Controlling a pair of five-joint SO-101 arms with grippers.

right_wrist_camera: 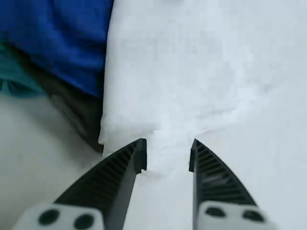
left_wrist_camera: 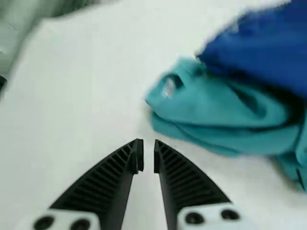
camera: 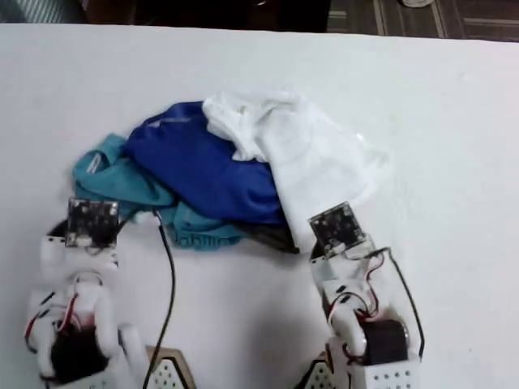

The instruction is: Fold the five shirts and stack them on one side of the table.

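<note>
A crumpled pile of shirts lies mid-table. A teal shirt [camera: 113,178] is at its left, a blue shirt [camera: 203,166] on top in the middle and a white shirt [camera: 308,154] on the right. A dark shirt [camera: 272,235] peeks out under the front edge. My left gripper [left_wrist_camera: 147,155] is slightly open with nothing in it, hovering over bare table just short of the teal shirt [left_wrist_camera: 216,120]. My right gripper [right_wrist_camera: 167,158] is open at the near edge of the white shirt [right_wrist_camera: 182,72], whose hem lies between the fingertips. Beside it are the blue shirt [right_wrist_camera: 57,38] and the dark shirt [right_wrist_camera: 72,110].
The white table [camera: 454,121] has free room to the left, right and behind the pile. A black cable [camera: 169,275] runs from the left arm down to the front edge. Both arm bases stand at the near edge.
</note>
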